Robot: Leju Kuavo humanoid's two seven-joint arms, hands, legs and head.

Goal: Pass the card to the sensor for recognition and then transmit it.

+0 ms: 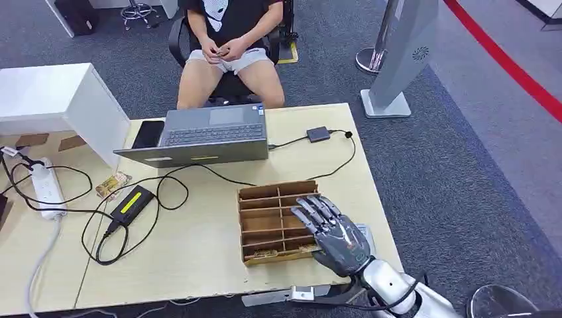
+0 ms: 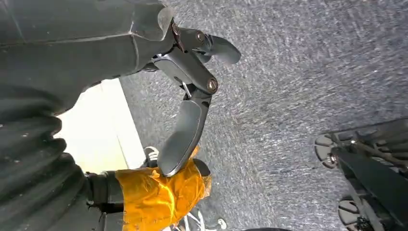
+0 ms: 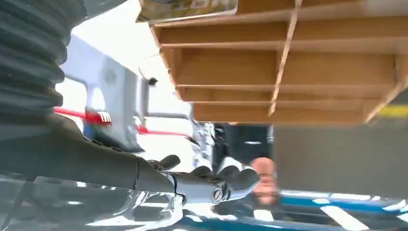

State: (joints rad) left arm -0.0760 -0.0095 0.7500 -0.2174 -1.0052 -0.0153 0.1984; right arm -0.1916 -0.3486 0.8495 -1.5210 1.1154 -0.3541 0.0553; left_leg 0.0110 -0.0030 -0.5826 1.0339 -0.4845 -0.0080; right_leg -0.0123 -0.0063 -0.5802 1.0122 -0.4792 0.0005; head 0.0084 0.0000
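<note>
A wooden divided box (image 1: pixel 275 218) stands on the table's right half. Cards (image 1: pixel 275 252) lie in its nearest compartment, and one card's printed edge (image 3: pixel 187 8) appears in the right wrist view beside the box (image 3: pixel 288 72). My right hand (image 1: pixel 331 232) hovers over the box's right side with its fingers (image 3: pixel 211 183) spread, holding nothing. The sensor (image 1: pixel 318 134), a flat white device, lies right of the wooden box, partly hidden by my right hand. My left hand (image 2: pixel 190 91) hangs over the carpet beside the table edge, fingers apart, nothing in it.
An open grey laptop (image 1: pixel 202 136) and a black phone (image 1: pixel 148 134) sit at the table's far side. A power brick (image 1: pixel 132 204), cables and a white power strip (image 1: pixel 48 187) lie left. A person (image 1: pixel 228 50) sits behind the table. A grey stand (image 1: pixel 401 56) rises at right.
</note>
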